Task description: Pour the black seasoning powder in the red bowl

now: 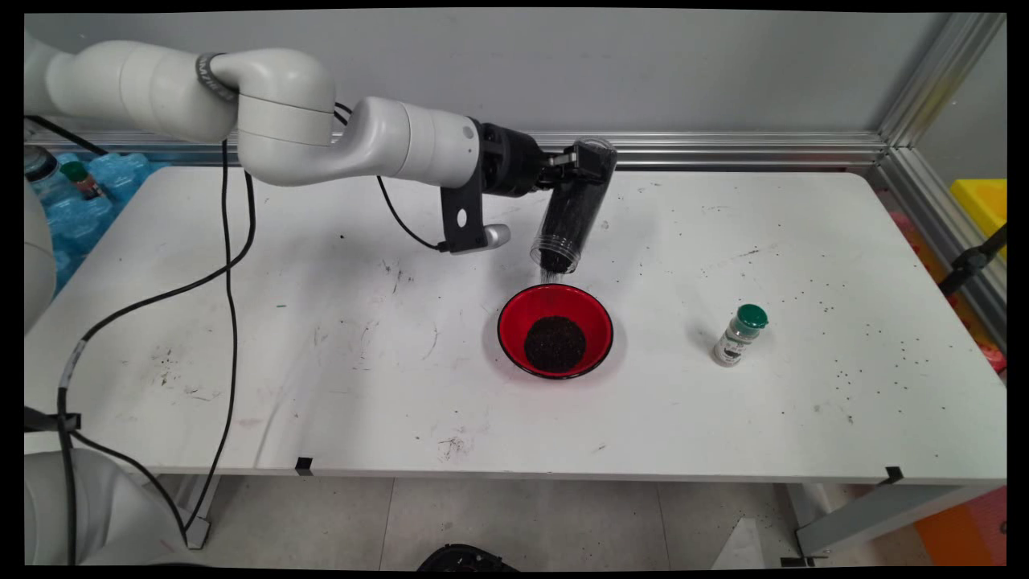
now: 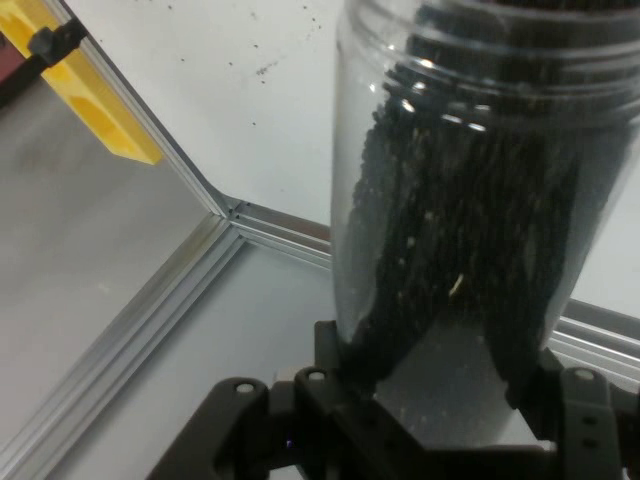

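My gripper (image 1: 580,165) is shut on a clear plastic jar (image 1: 572,207) of dark grains, held tilted with its open mouth pointing down. Dark grains stream from the mouth into a red bowl (image 1: 514,326) just below, where a dark heap (image 1: 555,343) lies in the middle. In the hand view the jar (image 2: 480,180) fills the picture between my fingers (image 2: 345,365), with grains sliding along its wall toward the mouth.
A small spice bottle with a green cap (image 1: 739,334) stands to the right of the bowl. Dark specks are scattered over the right part of the white table (image 1: 844,378). An aluminium rail (image 1: 723,149) runs along the wall behind. Black cables (image 1: 229,265) hang at the left.
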Robot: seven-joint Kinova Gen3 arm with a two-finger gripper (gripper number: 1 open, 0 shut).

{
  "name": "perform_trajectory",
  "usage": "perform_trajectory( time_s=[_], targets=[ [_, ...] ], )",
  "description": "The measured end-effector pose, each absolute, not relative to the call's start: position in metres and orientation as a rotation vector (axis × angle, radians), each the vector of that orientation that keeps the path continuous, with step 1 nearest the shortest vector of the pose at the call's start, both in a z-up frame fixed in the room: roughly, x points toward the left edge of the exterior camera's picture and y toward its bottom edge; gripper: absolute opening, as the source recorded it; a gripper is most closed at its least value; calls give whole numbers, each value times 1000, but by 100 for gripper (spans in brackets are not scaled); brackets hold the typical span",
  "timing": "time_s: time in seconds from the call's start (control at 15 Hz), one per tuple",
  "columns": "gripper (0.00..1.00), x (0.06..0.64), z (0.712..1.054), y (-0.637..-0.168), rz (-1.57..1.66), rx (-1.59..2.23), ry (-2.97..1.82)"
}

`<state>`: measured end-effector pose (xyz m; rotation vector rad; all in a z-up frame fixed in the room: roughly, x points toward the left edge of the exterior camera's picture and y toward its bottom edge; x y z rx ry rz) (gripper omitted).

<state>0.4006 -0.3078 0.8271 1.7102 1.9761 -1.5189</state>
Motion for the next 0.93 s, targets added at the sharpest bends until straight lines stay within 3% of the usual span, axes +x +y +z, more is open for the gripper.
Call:
perform_trajectory(
  time_s=[0.93],
  targets=[
    [0,399,830,-299,-1534,1711,1935]
  ],
)
